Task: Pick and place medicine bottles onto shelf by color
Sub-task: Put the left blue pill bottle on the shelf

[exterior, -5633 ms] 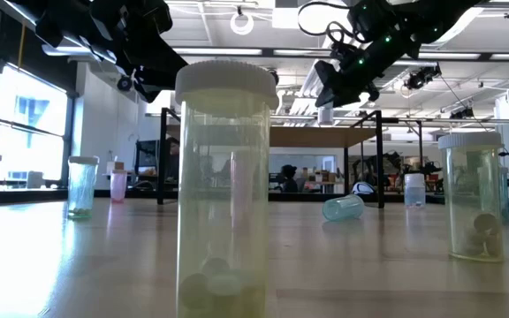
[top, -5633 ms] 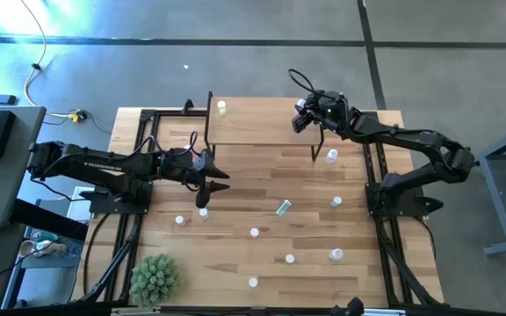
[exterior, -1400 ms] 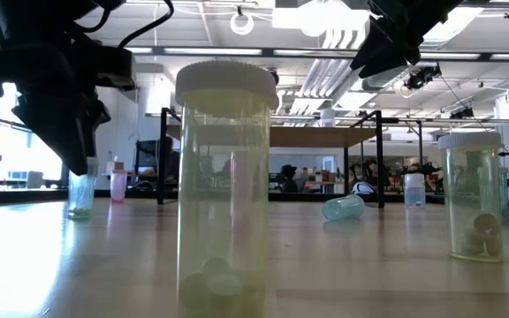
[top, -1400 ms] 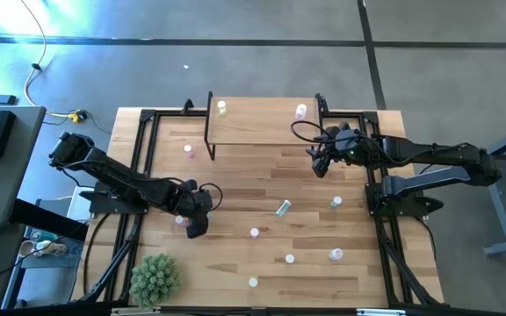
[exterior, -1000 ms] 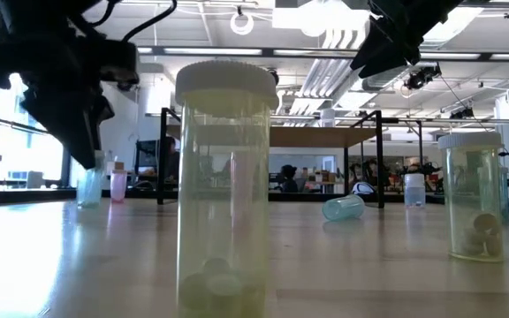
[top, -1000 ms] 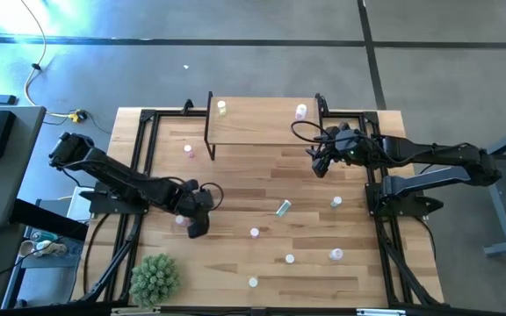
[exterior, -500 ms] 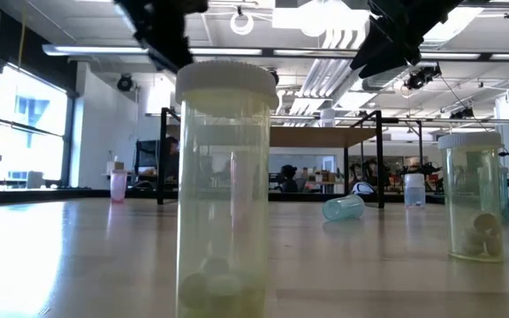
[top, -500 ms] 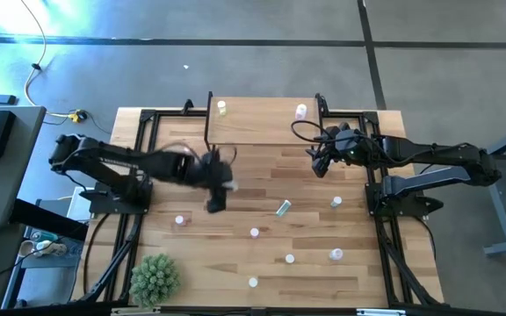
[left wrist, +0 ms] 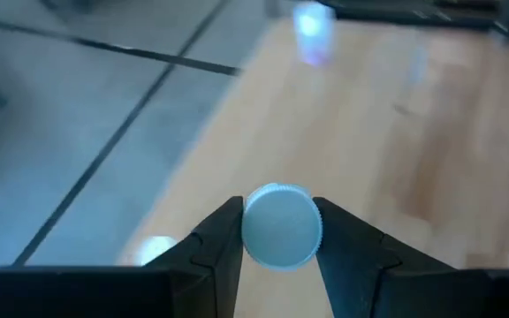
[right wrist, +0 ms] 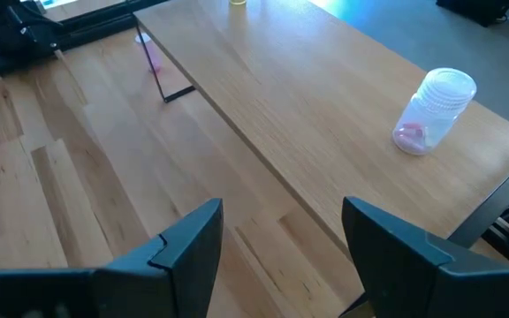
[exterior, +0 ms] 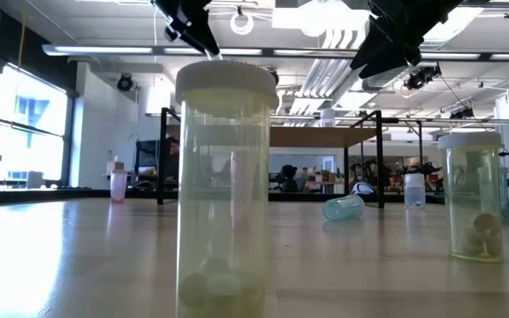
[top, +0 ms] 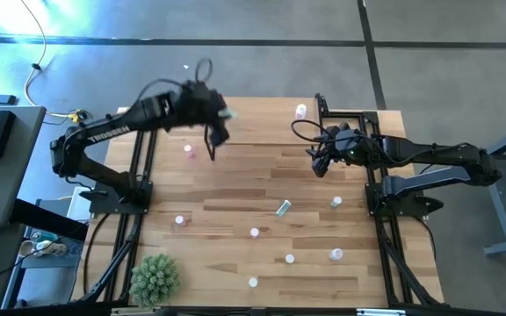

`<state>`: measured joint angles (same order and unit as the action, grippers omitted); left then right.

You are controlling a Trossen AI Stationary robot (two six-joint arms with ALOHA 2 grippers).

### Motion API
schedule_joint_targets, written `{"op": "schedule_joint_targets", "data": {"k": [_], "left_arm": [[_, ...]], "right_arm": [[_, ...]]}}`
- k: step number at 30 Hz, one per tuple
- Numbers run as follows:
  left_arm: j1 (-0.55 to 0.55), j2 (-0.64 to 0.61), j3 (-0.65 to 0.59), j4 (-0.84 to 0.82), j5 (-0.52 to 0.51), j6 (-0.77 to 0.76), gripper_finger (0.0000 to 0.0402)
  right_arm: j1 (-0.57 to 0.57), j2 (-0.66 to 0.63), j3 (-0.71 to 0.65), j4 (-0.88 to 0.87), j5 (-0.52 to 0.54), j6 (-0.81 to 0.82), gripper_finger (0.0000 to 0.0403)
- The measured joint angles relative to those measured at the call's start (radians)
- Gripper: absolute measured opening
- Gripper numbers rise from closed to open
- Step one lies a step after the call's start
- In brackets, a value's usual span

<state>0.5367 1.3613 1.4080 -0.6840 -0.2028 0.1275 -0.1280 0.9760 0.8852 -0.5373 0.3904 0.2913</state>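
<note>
1. Over the shelf's (top: 262, 123) left end, the left gripper (top: 221, 123) is raised and clamps a bottle (left wrist: 281, 224) between its fingers (left wrist: 221, 238), pale cap toward the wrist camera; the bottle's colour cannot be told
2. By the shelf's right front, the right gripper (top: 317, 161) hangs with its fingers (right wrist: 193, 243) spread wide and nothing between them
3. On the shelf, a pink bottle (top: 301, 111) stands near the right back corner
4. Another pink bottle (top: 188, 150) stands on the table (top: 235, 184) just off the shelf's left front leg
5. Toward the table's middle a green bottle (top: 283, 208) lies on its side; more bottles stand scattered nearer the front edge
6. At the table's front left corner sits a spiky plant (top: 155, 277)
</note>
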Motion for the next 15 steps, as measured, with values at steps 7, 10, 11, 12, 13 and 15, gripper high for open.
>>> {"op": "schedule_joint_targets", "data": {"k": [7, 10, 11, 12, 13, 15], "left_arm": [[0.135, 0.025, 0.076, -0.015, 0.105, -0.045, 0.0117], [0.166, 0.067, 0.125, -0.034, 0.124, -0.041, 0.0117], [0.172, 0.085, 0.146, -0.040, 0.125, -0.032, 0.0117], [0.173, 0.103, 0.167, -0.051, 0.125, -0.024, 0.0117], [0.177, 0.121, 0.189, -0.069, 0.125, -0.022, 0.0117], [0.184, 0.159, 0.223, -0.101, 0.125, -0.024, 0.0117]], "right_arm": [[0.000, 0.000, 0.000, -0.004, 0.000, 0.023, 0.0225], [0.000, 0.000, 0.000, -0.004, 0.001, 0.023, 0.0225], [0.000, 0.000, 0.000, -0.004, 0.003, 0.023, 0.0225], [0.000, 0.000, 0.000, -0.004, 0.006, 0.023, 0.0225], [0.000, 0.000, 0.000, -0.004, 0.013, 0.023, 0.0225], [0.000, 0.000, 0.000, -0.004, 0.021, 0.023, 0.0225]]}}
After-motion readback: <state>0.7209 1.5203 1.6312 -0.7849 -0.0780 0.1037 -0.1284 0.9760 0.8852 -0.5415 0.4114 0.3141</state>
